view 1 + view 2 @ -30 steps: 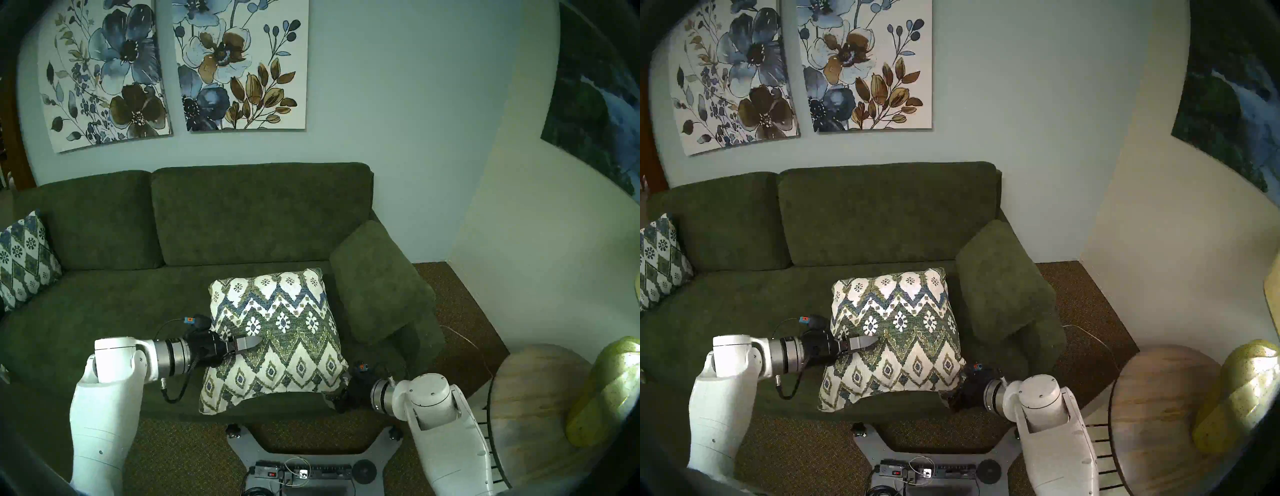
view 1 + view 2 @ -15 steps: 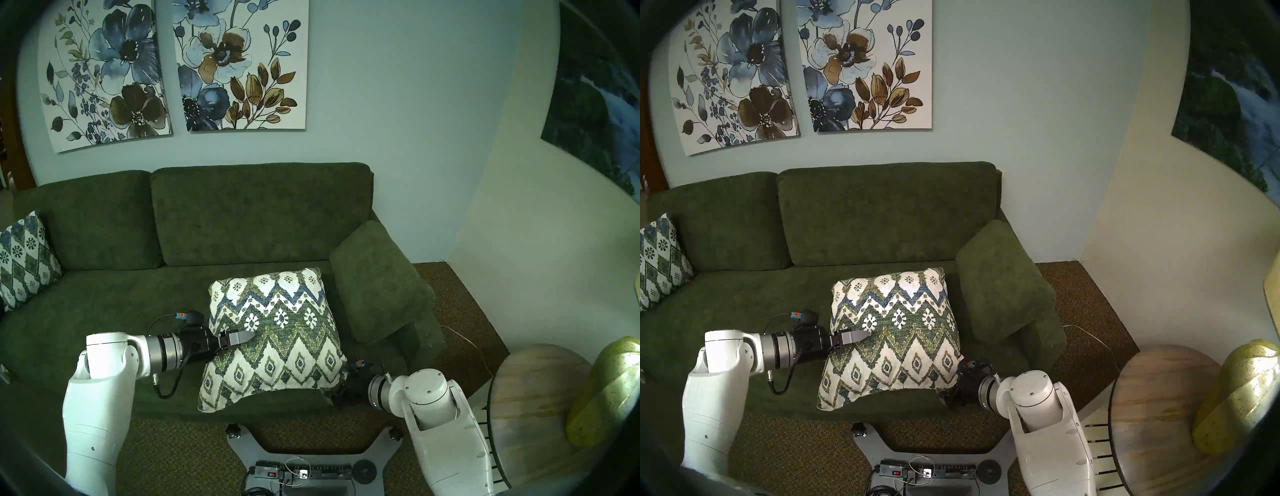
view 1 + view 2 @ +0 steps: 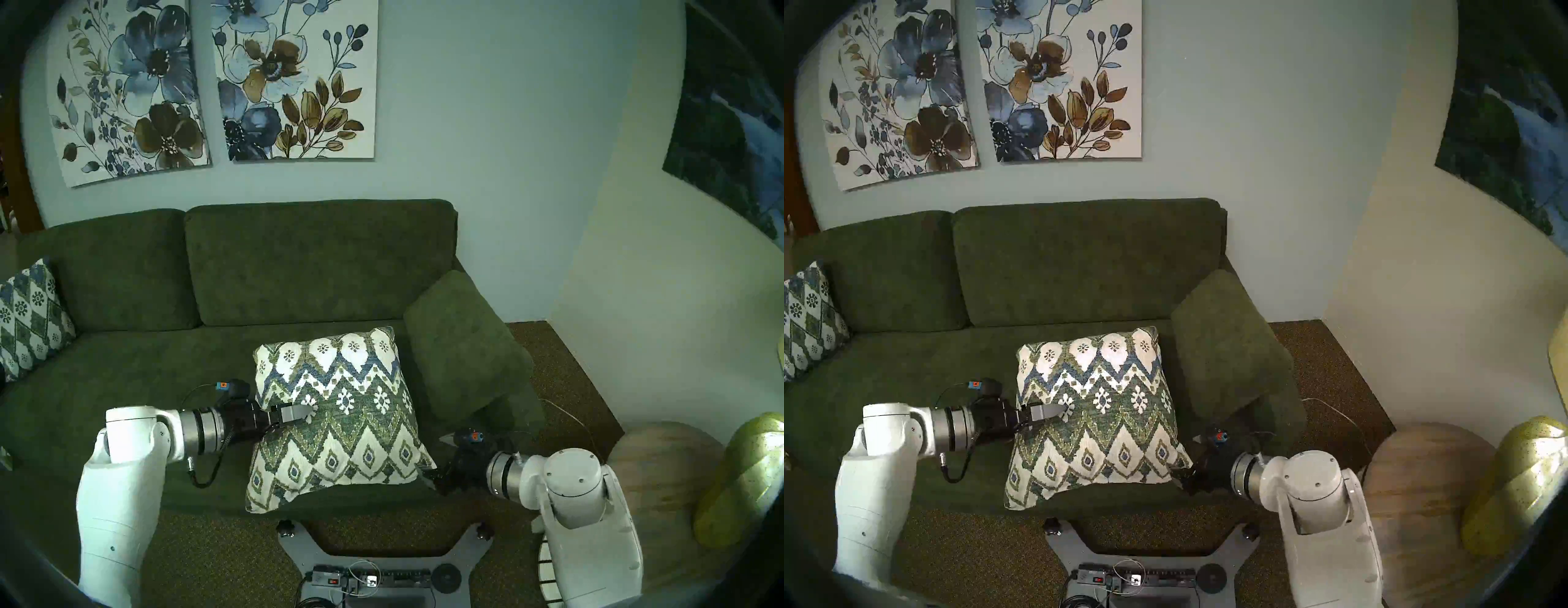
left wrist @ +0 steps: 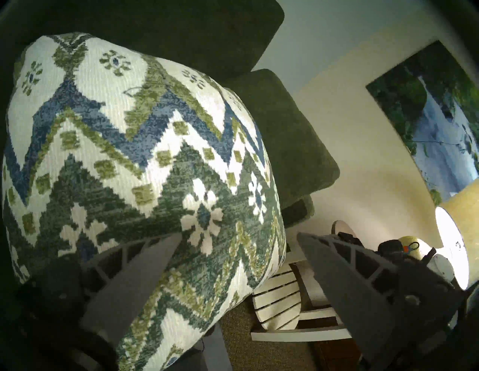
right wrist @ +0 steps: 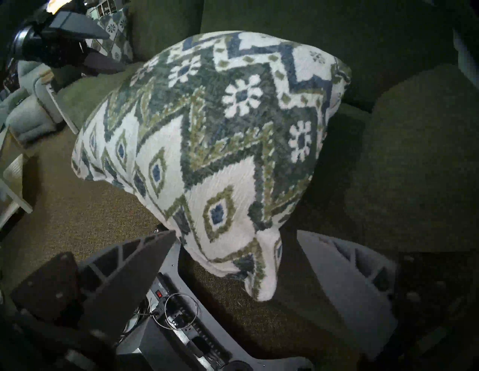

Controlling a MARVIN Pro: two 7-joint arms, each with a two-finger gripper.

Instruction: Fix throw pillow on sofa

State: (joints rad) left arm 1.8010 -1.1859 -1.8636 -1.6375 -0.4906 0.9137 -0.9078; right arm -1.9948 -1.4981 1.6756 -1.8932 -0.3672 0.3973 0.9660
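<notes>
The throw pillow [image 3: 337, 414] lies on the sofa [image 3: 127, 382] seat. Left fingers [image 4: 134, 279] — spread wide, gripping nothing — hover over its left part; right fingers [image 5: 124, 279] gape around its near corner. Soft, light, yielding — pinch seams or corners.

both arms wear smooth white shells with small dark screws, the left arm [image 3: 114, 505] and right arm [image 3: 589, 535] alike. each wrist ends in a banded silver-and-black metal ring, then a black housing. a small blue and orange tag sits on top of each housing. a black cable loops under the left wrist. the fingers [image 4: 129, 290] are grey, wedge-shaped, with triangular cut-outs. a grey base plate [image 3: 297, 556] carries a black power strip with a red switch.
</notes>
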